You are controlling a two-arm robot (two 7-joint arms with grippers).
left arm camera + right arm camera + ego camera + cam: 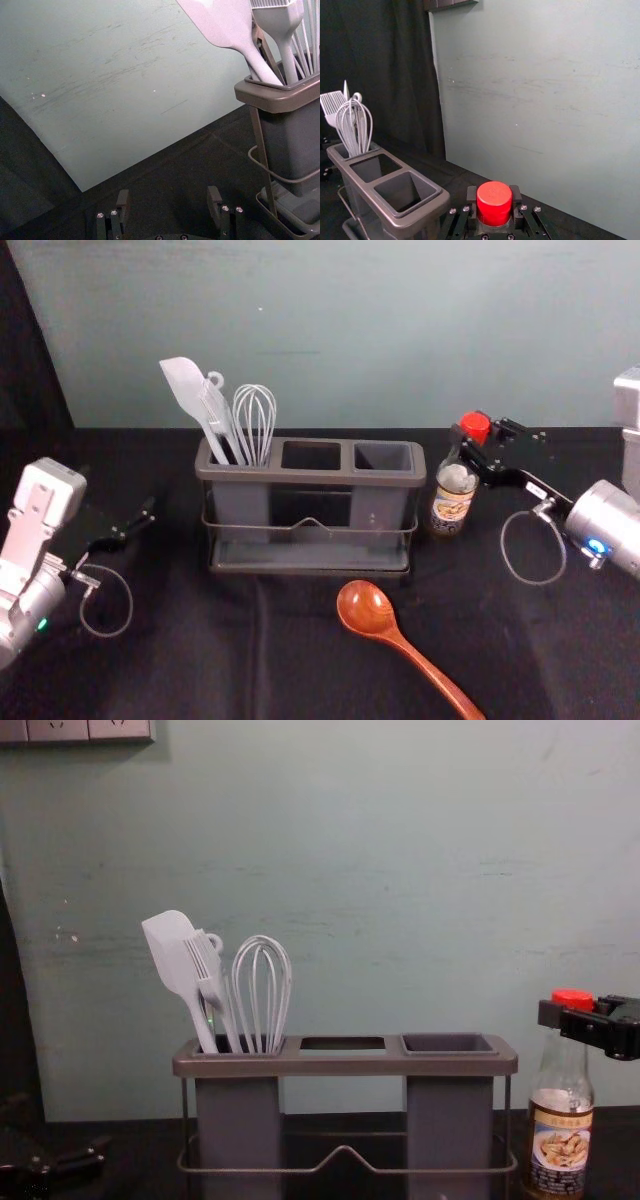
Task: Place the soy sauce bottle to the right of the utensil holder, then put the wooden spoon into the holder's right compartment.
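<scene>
The soy sauce bottle (pixel 452 502) is held slightly tilted just right of the utensil holder (pixel 312 478), a small gap between them. My right gripper (pixel 480 445) is closed around its neck under the red cap; in the right wrist view the cap (pixel 494 202) sits between the fingers of the right gripper (pixel 494 206). The chest view has the bottle (pixel 560 1145) slightly tilted beside the holder (pixel 345 1065). A wooden spoon (pixel 368 610) lies in front of the holder, handle toward the near right. My left gripper (pixel 122 532), also the left gripper (pixel 169 205) in its wrist view, is open and empty, left of the holder.
A white spatula (pixel 188 390), a brush and a whisk (pixel 255 420) stand in the holder's left compartment. The middle and right compartments (pixel 383 457) hold nothing visible. A pale wall (pixel 340 330) rises behind the dark table.
</scene>
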